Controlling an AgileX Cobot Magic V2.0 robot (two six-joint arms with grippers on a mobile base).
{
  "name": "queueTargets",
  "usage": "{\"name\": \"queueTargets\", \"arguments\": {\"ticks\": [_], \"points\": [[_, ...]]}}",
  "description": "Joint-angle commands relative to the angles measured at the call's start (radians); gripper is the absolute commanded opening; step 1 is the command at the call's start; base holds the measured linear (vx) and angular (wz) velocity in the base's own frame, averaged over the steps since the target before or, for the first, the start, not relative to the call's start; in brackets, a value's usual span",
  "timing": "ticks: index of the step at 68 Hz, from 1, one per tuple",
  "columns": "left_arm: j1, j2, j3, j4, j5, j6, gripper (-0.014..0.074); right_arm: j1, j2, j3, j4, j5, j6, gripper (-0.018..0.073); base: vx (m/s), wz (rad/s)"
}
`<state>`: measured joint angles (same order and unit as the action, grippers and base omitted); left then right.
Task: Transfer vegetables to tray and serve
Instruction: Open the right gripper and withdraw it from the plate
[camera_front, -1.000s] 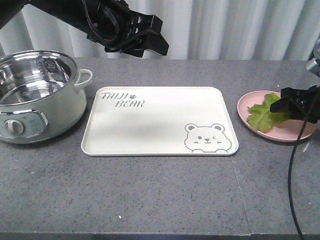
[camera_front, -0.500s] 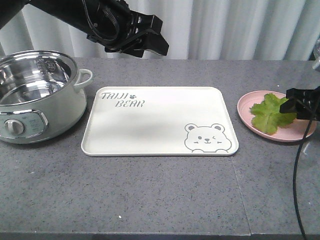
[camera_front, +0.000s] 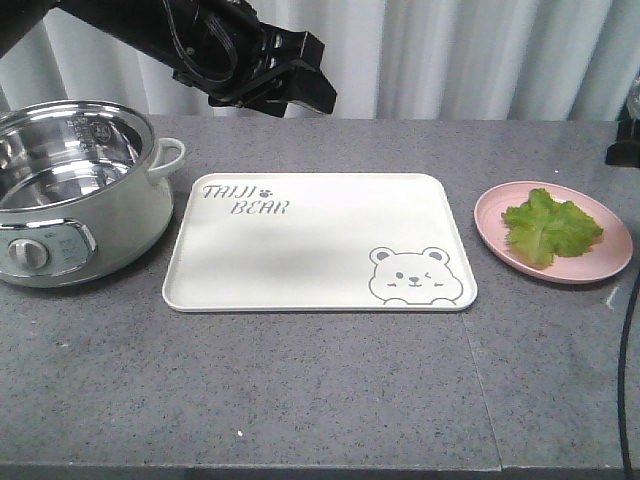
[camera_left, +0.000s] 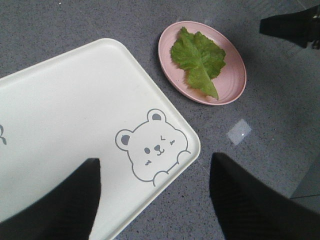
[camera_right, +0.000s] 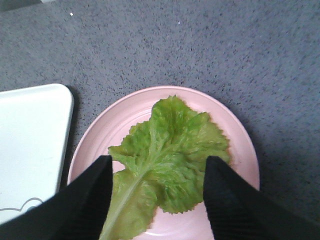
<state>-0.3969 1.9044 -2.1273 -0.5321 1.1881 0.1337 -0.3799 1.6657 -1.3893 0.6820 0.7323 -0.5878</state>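
The lettuce leaf (camera_front: 550, 226) lies on the pink plate (camera_front: 600, 262), right of frame, beside the tray (camera_front: 300, 240). The right hand (camera_right: 157, 167) is spread wide above the leaf, gripping nothing. The left hand (camera_left: 155, 167) is wide open and empty.

The pot (camera_front: 80, 190) sits left of the tray (camera_front: 300, 250), lettuce (camera_front: 548, 228) on the plate (camera_front: 600, 262) right.

tray (camera_front: 300, 250): 1 | lettuce leaf (camera_front: 550, 228): 1 | pink plate (camera_front: 487, 222): 1 | electric pot (camera_front: 110, 220): 1
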Motion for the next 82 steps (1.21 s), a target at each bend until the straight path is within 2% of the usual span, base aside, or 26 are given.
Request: {"name": "queueTargets", "arguments": {"ticks": [1, 10, 19, 28, 35, 42, 62, 73, 82], "points": [[-0.006, -0.061, -0.03, -0.001, -0.009, 0.002, 0.0461, -0.042, -0.109, -0.032, -0.001, -0.006, -0.008, 0.0402, 0.0, 0.0], [-0.006, -0.061, -0.03, 0.078, 0.022, -0.01, 0.0461, -0.142, -0.186, -0.032, 0.008, 0.064, 0.04, 0.0402, 0.0, 0.0], [-0.006, -0.061, -0.03, 0.118, 0.047, -0.009, 0.0461, -0.254, -0.207, -0.029, 0.012, 0.152, 0.049, 0.0402, 0.0, 0.0], [-0.006, -0.061, -0.03, 0.143, 0.052, -0.009, 0.0461, -0.32, -0.153, -0.028, 0.106, 0.233, 0.041, 0.0402, 0.0, 0.0], [-0.006, -0.061, -0.03, 0.144, 0.052, -0.009, 0.0461, -0.312, -0.086, -0.028, 0.196, 0.264, 0.013, 0.0402, 0.0, 0.0], [-0.006, -0.061, -0.03, 0.144, 0.052, -0.009, 0.0461, -0.284, -0.006, -0.028, 0.24, 0.263, -0.016, 0.0402, 0.0, 0.0], [-0.006, -0.061, -0.03, 0.144, 0.05, -0.009, 0.0461, -0.185, 0.157, -0.028, 0.25, 0.158, -0.057, 0.0402, 0.0, 0.0], [-0.006, -0.061, -0.03, 0.144, 0.05, -0.009, 0.0461, -0.176, 0.19, -0.028, 0.241, 0.074, -0.04, 0.0402, 0.0, 0.0], [-0.006, -0.061, -0.03, 0.144, 0.047, -0.009, 0.0461, -0.177, 0.211, -0.028, 0.236, 0.072, -0.037, 0.0402, 0.0, 0.0]]}}
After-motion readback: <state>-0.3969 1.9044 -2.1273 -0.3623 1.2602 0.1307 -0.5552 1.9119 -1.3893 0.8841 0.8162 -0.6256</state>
